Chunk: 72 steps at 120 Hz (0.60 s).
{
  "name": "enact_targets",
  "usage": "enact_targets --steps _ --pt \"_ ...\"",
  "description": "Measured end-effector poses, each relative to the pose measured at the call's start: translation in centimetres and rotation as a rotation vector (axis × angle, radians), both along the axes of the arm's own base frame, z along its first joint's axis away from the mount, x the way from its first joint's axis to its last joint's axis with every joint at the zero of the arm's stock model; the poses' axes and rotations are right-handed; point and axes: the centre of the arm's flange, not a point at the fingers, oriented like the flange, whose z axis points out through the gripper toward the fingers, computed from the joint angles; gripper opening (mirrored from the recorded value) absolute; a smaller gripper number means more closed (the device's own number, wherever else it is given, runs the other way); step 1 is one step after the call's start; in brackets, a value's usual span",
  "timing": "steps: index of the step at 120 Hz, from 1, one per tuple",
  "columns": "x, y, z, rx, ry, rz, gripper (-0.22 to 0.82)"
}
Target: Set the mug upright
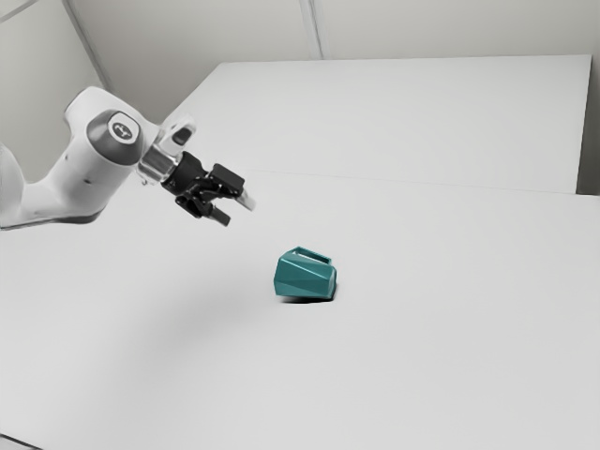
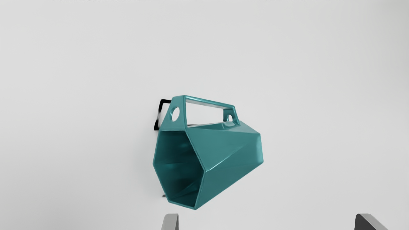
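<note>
Black and empty, the claw (image 1: 233,209) hangs spread wide, likely leaving room for a grip. Near the exterior view's center, the teal mug (image 1: 305,276) lies sideways on the white surface (image 1: 422,356), handle (image 2: 211,103) raised, probably steadied by its flat facets.

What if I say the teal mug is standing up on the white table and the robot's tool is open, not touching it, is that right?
The teal mug isn't standing up: the wrist view shows it lying on its side on the white table. The tool is open, not touching it.
</note>
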Motion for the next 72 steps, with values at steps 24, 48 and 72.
enact_targets --steps 24,48,72 --pt "-0.2 0.9 -4.4 -0.063 -0.043 0.005 0.60" --pt "-1.0 -1.7 -7.6 -0.094 -0.071 -0.075 0.60" --pt "-1.4 -1.2 -9.7 -0.106 -0.093 -0.107 0.60"
